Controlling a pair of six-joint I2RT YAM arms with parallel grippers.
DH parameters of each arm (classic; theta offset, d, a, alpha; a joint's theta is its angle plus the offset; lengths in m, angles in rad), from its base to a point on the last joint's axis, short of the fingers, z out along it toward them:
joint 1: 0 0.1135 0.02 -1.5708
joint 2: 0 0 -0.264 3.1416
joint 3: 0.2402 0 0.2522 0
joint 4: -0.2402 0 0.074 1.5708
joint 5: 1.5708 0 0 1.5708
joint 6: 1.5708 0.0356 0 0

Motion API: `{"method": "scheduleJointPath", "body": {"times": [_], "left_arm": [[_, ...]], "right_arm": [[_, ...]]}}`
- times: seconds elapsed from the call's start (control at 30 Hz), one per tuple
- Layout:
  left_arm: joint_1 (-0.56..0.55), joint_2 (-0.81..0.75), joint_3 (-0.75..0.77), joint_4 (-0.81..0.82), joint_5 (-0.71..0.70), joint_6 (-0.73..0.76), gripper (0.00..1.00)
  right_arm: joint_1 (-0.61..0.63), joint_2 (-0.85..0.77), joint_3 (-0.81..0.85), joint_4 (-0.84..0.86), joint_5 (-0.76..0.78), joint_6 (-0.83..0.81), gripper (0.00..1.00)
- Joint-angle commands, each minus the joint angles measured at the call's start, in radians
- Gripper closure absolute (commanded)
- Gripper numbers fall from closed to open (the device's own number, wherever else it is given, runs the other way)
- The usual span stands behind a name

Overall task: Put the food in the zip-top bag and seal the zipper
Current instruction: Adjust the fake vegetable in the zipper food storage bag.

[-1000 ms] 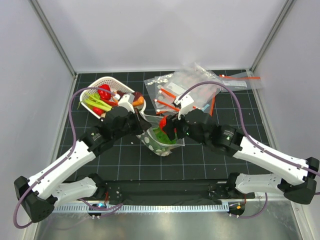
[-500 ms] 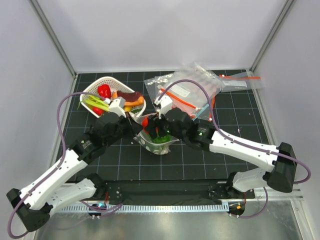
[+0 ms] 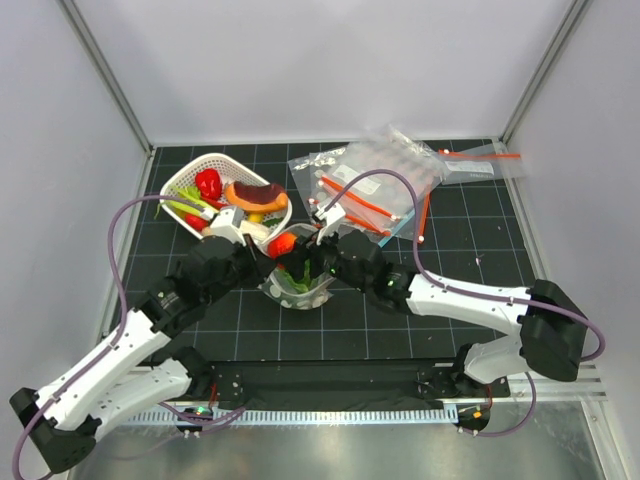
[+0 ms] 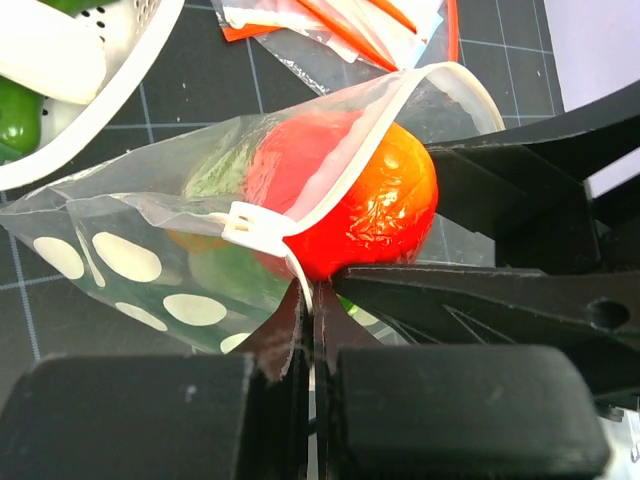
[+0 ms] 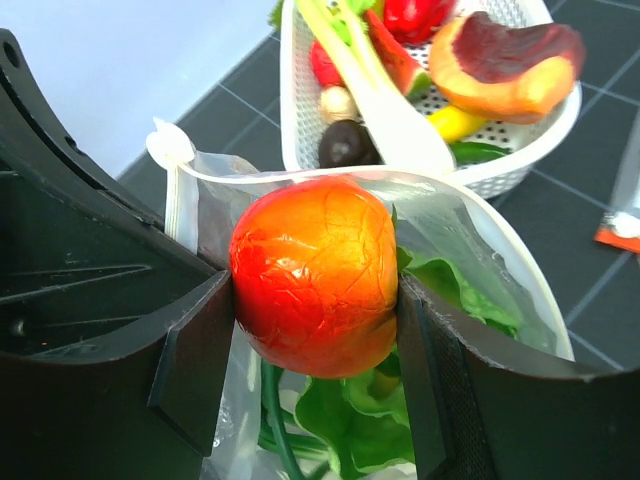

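The polka-dot zip-top bag [image 3: 300, 285] stands open at the table's middle, with the green lettuce [image 5: 440, 285] inside. My left gripper [image 4: 310, 300] is shut on the bag's pale zipper strip [image 4: 262, 228] and holds the mouth open. My right gripper [image 5: 315, 300] holds the small orange-red piece [image 5: 315, 270], which sits in the bag's mouth above the lettuce. In the top view the orange-red piece [image 3: 283, 243] shows at the bag's far rim between the left gripper [image 3: 262, 262] and the right gripper [image 3: 300, 248].
A white basket [image 3: 190, 178] at the back left holds a red pepper [image 3: 208, 183], green onions [image 3: 188, 208] and a brown-topped piece [image 3: 255, 196]. Plain clear bags with red-orange strips [image 3: 375, 190] lie piled at the back right.
Both grippers and the bag have moved left and slightly nearer. The orange-red piece is still at the bag's mouth, and more of the basket's contents is now in view.
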Motion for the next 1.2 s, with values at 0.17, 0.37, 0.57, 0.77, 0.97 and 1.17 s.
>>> {"method": "scheduleJointPath", "body": {"times": [0.17,0.37,0.57,0.77,0.97,1.17], "left_arm": [[-0.006,-0.080,-0.005,0.032,0.017,0.010,0.99],[-0.006,-0.119,-0.004,0.006,0.021,0.011,0.99],[-0.005,-0.149,-0.005,-0.022,0.006,0.010,1.00],[-0.006,-0.177,-0.004,-0.036,-0.005,0.007,1.00],[-0.006,-0.191,-0.007,-0.037,-0.020,0.004,1.00],[-0.006,-0.192,-0.022,-0.022,-0.042,-0.001,1.00]], "right_arm": [[0.013,0.047,-0.022,0.283,-0.137,0.158,0.66],[0.013,0.124,0.014,0.242,-0.129,0.130,0.68],[0.025,0.136,0.012,0.244,-0.150,0.096,0.68],[0.094,0.178,0.084,0.074,-0.094,-0.013,0.68],[0.096,0.169,0.062,0.021,-0.061,-0.028,0.31],[0.094,0.054,0.041,-0.004,-0.065,-0.029,0.12]]}}
